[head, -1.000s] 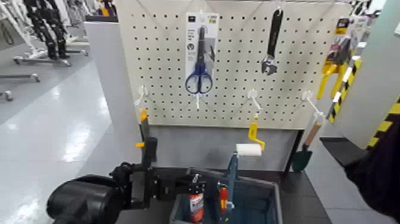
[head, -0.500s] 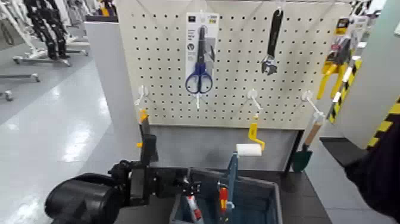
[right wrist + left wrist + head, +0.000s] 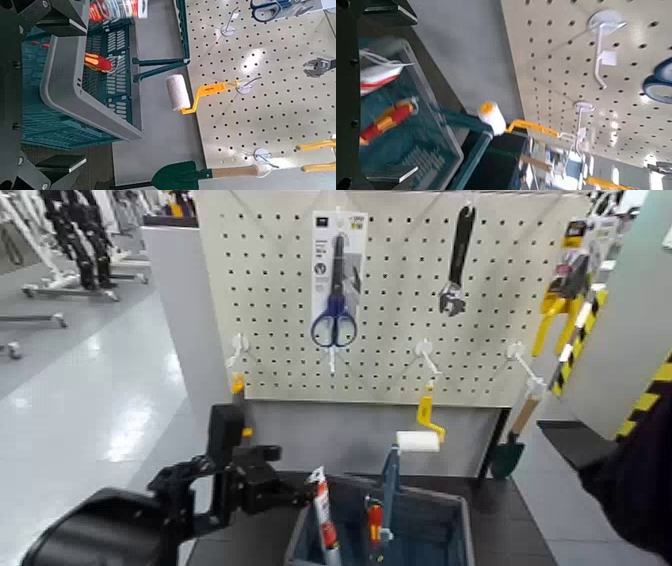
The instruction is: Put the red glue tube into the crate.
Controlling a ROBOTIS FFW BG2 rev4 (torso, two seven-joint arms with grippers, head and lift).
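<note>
1 downward head view, 2 close wrist views (all share crate (image 3: pixel 440 530), pegboard (image 3: pixel 390 300))

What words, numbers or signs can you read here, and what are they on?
I can't read any word or number for sure.
Scissors pack: small print and a little yellow sticker, too small to read.
Glue tube: printing on its side, too blurred to read.
Yellow-handled tool pack: tiny print, too small to read.
Yellow and black stripes: a striped marking, with no words I can read.
</note>
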